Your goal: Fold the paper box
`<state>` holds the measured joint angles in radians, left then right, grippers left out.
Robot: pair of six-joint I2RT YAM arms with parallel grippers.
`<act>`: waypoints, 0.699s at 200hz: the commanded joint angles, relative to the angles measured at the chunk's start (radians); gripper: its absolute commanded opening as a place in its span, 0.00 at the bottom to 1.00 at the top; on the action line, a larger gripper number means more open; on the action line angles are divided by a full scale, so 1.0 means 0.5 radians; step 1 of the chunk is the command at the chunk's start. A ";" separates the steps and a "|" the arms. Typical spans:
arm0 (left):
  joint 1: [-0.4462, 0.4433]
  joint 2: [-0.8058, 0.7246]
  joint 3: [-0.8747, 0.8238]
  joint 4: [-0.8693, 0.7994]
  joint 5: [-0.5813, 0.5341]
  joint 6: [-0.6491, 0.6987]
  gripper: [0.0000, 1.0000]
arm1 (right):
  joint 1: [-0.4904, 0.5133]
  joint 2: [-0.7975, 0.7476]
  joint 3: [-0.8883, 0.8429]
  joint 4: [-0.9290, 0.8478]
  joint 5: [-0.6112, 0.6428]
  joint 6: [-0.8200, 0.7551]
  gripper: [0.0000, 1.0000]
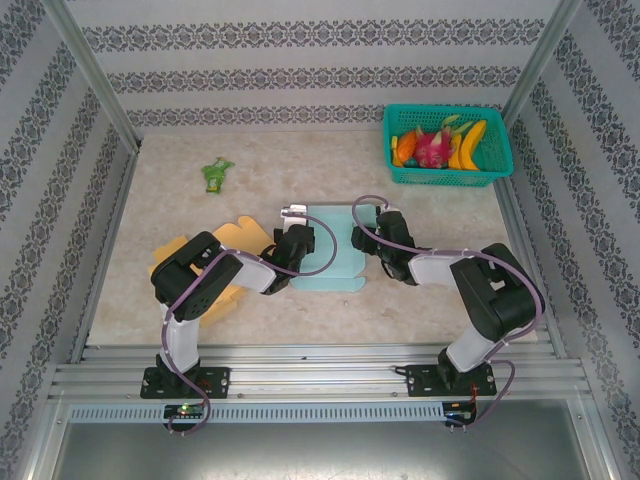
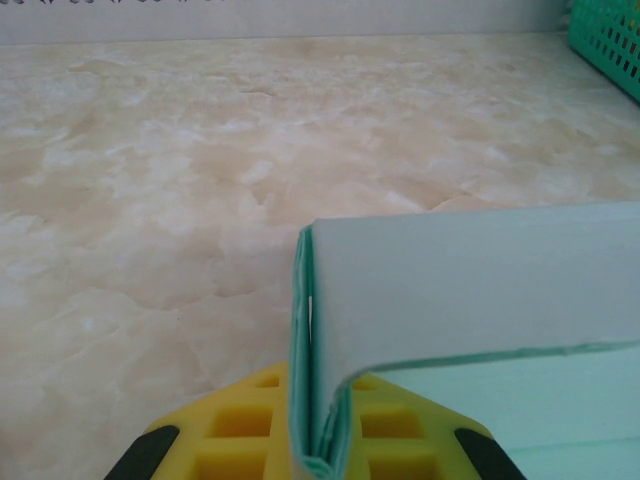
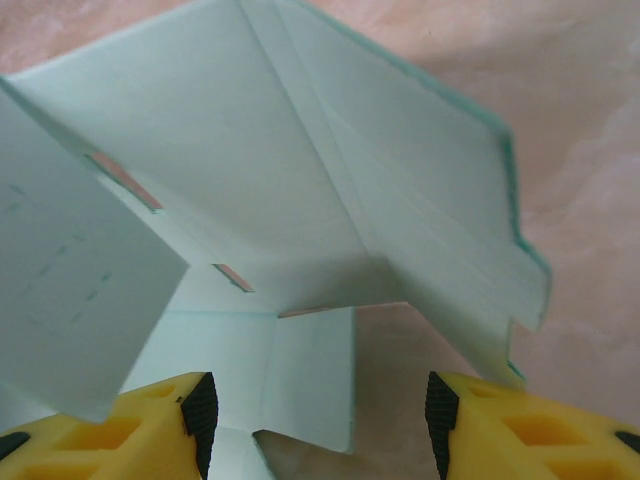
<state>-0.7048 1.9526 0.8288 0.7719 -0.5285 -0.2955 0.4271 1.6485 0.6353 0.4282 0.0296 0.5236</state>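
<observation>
The paper box [image 1: 332,262] is a pale teal die-cut sheet lying partly folded in the middle of the table between both arms. My left gripper [image 1: 291,245] sits at its left edge. In the left wrist view its yellow fingers [image 2: 240,425] are shut on a doubled-over upright flap of the paper box [image 2: 470,290]. My right gripper [image 1: 366,240] is at the sheet's right edge, open, with black pads [image 3: 198,415] wide apart. Raised flaps of the paper box [image 3: 280,170] stand ahead of the right gripper [image 3: 318,420], and one small flap lies under the gap, untouched.
A teal basket [image 1: 447,178] of toy fruit stands at the back right. An orange paper sheet [image 1: 175,250] lies under the left arm. A small green packet [image 1: 216,173] lies at the back left. Metal frame posts and patterned walls close in the sides.
</observation>
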 commanded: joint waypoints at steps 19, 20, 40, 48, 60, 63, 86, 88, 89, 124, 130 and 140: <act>0.015 0.065 -0.015 -0.146 0.024 -0.016 0.00 | -0.001 0.077 0.104 0.079 -0.202 -0.025 0.58; 0.014 0.066 -0.016 -0.147 0.024 -0.015 0.00 | 0.000 0.077 0.104 0.084 -0.206 -0.025 0.58; 0.016 0.069 -0.015 -0.145 0.016 -0.014 0.00 | 0.034 0.065 0.105 0.143 -0.254 -0.051 0.58; 0.014 0.072 -0.013 -0.145 0.012 -0.016 0.00 | 0.057 0.051 0.108 0.150 -0.261 -0.077 0.57; 0.015 0.071 -0.012 -0.146 0.008 -0.014 0.00 | 0.100 0.028 0.113 0.146 -0.238 -0.108 0.57; 0.015 0.074 -0.010 -0.145 0.008 -0.014 0.00 | 0.111 0.026 0.113 0.143 -0.232 -0.118 0.57; 0.014 0.074 -0.010 -0.148 0.009 -0.015 0.00 | 0.181 0.016 0.127 0.131 -0.215 -0.127 0.57; 0.014 0.074 -0.010 -0.148 0.010 -0.016 0.00 | 0.186 0.018 0.128 0.131 -0.215 -0.126 0.57; 0.014 0.074 -0.010 -0.148 0.009 -0.018 0.00 | 0.188 0.019 0.130 0.130 -0.216 -0.126 0.57; 0.014 0.076 -0.013 -0.148 0.006 -0.021 0.00 | 0.270 0.108 0.188 0.113 -0.220 -0.134 0.57; 0.014 0.076 -0.013 -0.148 0.006 -0.023 0.00 | 0.276 0.129 0.197 0.115 -0.216 -0.129 0.57; 0.014 0.077 -0.012 -0.148 0.003 -0.020 0.00 | 0.286 0.159 0.207 0.124 -0.210 -0.120 0.57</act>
<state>-0.7048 1.9526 0.8288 0.7719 -0.5293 -0.2955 0.5491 1.6863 0.7025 0.4656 -0.0616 0.4740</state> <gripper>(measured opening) 0.099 0.572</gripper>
